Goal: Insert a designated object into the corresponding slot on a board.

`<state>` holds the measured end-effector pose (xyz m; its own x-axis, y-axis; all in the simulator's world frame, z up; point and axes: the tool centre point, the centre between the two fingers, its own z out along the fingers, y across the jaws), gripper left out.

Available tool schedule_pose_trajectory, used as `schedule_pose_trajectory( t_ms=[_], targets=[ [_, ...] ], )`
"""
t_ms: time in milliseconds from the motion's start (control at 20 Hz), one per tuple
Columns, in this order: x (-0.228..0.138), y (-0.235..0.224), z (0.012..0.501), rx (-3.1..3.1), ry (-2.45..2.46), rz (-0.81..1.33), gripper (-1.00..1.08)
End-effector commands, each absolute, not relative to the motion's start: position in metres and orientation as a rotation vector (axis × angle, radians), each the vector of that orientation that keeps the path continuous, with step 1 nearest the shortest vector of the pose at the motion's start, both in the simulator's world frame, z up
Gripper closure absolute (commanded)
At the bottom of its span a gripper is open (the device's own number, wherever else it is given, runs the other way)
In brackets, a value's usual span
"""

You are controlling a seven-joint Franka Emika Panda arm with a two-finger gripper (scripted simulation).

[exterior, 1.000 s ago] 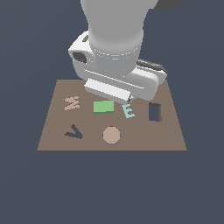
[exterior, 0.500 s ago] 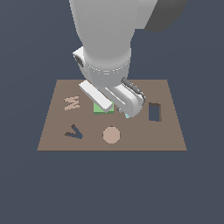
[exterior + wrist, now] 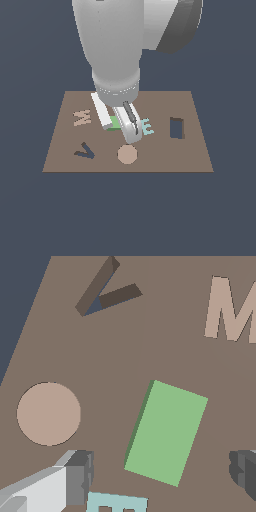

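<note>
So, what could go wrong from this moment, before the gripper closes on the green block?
1. In the wrist view the green block lies skewed between the open fingers, so closing may twist it or grip it off-centre.
2. The teal letter E sits close to one finger, which may nudge it.
3. A block held tilted might catch on the rim of the slot.

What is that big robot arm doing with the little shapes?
The robot arm hangs over a brown board with its pincer open, one finger on each side of a green block lying flat on the board. It has not grabbed the block yet. The block belongs in the dark rectangular hole toward the exterior view's right. A letter M, a pale letter E, a tan disc and a V-shaped hole are there too.
</note>
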<state>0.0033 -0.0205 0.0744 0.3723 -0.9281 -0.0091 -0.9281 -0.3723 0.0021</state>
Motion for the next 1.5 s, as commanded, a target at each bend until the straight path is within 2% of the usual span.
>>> schedule_pose_trajectory(
  t_ms=[0,600,1450],
  targets=[
    [0.002,-0.023,0.069,-2.529,1.86,0.009,-0.92],
    [-0.003,-0.03,0.052,-2.307,2.132,0.0,-0.92],
    [-0.004,-0.03,0.03,-2.278,2.163,0.0,-0.92]
  ],
)
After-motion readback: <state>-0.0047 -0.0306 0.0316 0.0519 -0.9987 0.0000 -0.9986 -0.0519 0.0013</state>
